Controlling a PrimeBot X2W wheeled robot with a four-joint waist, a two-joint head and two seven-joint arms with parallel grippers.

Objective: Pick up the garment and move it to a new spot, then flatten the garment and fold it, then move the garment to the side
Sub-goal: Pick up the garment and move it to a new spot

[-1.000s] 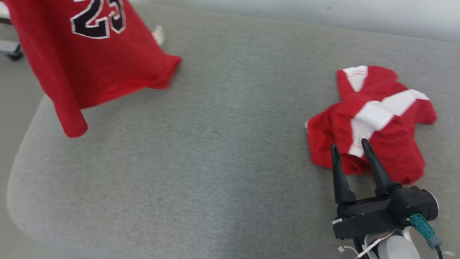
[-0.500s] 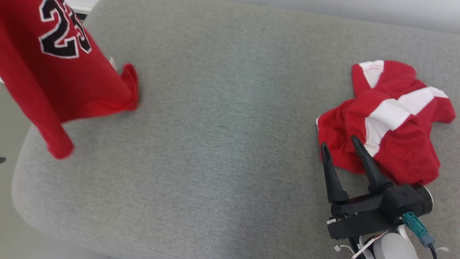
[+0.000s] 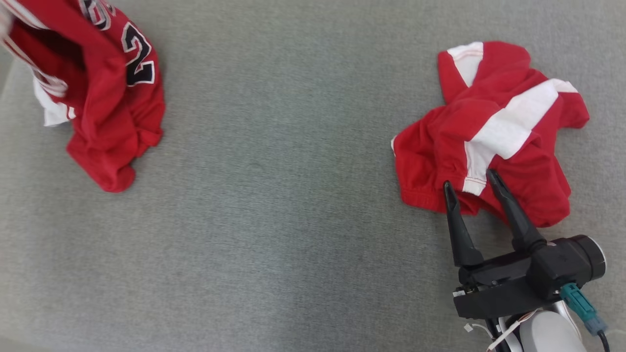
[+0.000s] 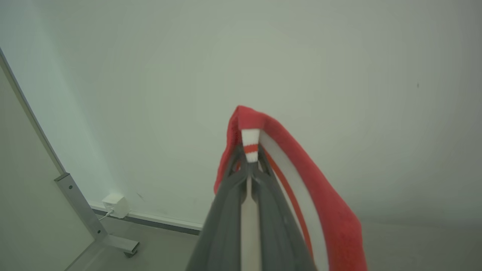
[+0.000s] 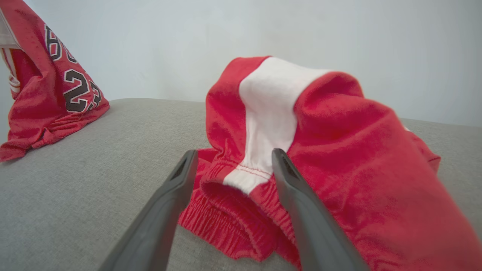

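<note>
So your jersey (image 3: 110, 112), the red one with the black 23 on it, is up in the far left corner of the grey cushion (image 3: 293, 220). Its lower part is bunched up and resting on the fabric, while the top edge hangs up off it. Your left gripper (image 4: 249, 156) is clamped tight on that top edge. From the left wrist you can see the two fingers pressed together with the white-and-red trim pinched right at the tips. The rest of the red cloth drapes down the right side of the fingers. Behind it there's a pale wall (image 4: 301, 56), with a metal leg (image 4: 86, 214) standing at the lower left.

Over on the right side of the cushion, well apart from the jersey, there's a crumpled pair of red shorts (image 3: 508, 142) with a white stripe. Your right gripper (image 3: 468, 178) is spread wide and gripping nothing. Its fingertips sit at the near edge of the shorts, one on either side of the spot where the white stripe meets the elastic waistband. Can't tell whether the tips actually touch the cloth.
</note>
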